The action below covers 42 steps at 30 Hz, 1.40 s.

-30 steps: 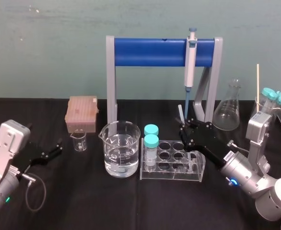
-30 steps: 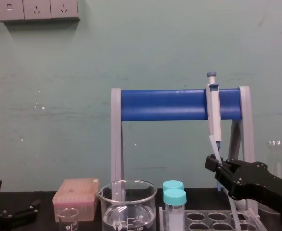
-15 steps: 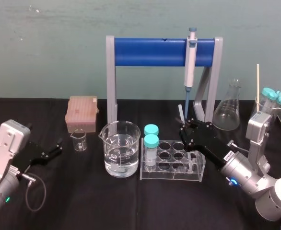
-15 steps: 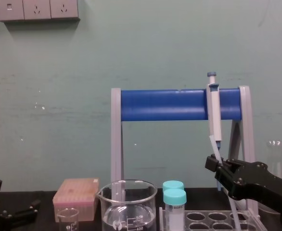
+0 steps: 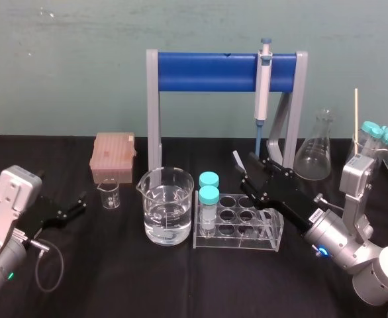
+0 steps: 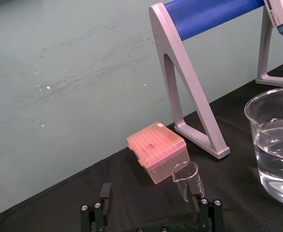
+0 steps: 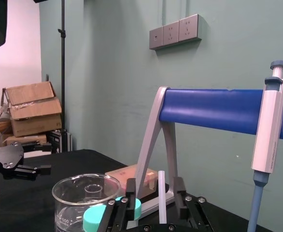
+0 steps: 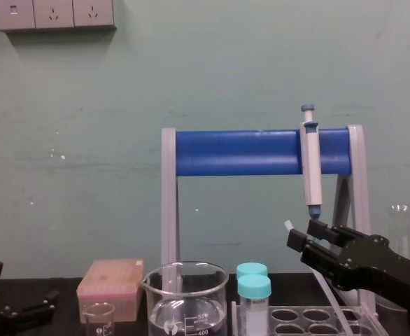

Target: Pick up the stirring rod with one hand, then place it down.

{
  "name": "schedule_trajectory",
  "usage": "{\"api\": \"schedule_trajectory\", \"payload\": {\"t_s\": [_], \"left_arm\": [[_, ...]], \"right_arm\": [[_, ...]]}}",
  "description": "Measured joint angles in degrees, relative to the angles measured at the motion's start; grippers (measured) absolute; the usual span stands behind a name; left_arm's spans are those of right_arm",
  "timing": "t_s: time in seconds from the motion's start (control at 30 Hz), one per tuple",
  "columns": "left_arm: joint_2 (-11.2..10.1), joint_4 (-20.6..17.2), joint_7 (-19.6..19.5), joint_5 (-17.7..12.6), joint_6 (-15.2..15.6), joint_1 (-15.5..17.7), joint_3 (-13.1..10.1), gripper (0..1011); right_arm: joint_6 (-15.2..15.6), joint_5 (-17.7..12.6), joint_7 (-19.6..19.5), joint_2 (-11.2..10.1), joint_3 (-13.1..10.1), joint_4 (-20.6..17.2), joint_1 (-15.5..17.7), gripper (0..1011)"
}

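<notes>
Over the black desk (image 5: 128, 278), the left gripper (image 5: 80, 203) rests at the left with its fingers apart, while the right gripper (image 5: 248, 171), above the clear tube rack (image 5: 237, 232), has its fingers opening around the tilted stirring rod (image 5: 237, 160).

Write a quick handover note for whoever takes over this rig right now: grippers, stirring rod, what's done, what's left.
Right gripper: opening around the stirring rod, which is tilted over the test tube rack.
Left gripper: open, parked at the table's left beside the small beaker.
Done: rod picked up with one gripper. I can't tell whether its lower end is clear of the table.
Left: finish letting go of the rod and draw the right gripper back.
</notes>
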<state>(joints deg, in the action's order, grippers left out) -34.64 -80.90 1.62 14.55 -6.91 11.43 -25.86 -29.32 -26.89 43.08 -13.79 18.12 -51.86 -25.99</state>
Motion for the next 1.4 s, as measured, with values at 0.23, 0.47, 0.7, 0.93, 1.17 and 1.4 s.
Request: {"api": "schedule_trajectory", "payload": {"t_s": [0.23,0.47,0.7,0.93,1.17,1.4], "left_arm": [[0.0,0.0,0.0,0.0,0.0,0.0,0.0,1000],[0.0,0.0,0.0,0.0,0.0,0.0,0.0,1000],[0.0,0.0,0.0,0.0,0.0,0.0,0.0,1000],[0.0,0.0,0.0,0.0,0.0,0.0,0.0,1000],[0.0,0.0,0.0,0.0,0.0,0.0,0.0,1000],[0.0,0.0,0.0,0.0,0.0,0.0,0.0,1000]], "right_arm": [[0.0,0.0,0.0,0.0,0.0,0.0,0.0,692],[0.0,0.0,0.0,0.0,0.0,0.0,0.0,877],[-2.0,0.0,-2.5,0.3,-1.7,-2.1,0.7,1003],[-1.9,2.6,-11.1,-0.1,-5.6,-6.4,2.7,1003],[5.1,5.2,-17.4,-2.2,-8.1,-10.9,6.6,1003],[14.3,7.0,-18.8,-4.5,-8.0,-15.0,11.8,1003]]}}
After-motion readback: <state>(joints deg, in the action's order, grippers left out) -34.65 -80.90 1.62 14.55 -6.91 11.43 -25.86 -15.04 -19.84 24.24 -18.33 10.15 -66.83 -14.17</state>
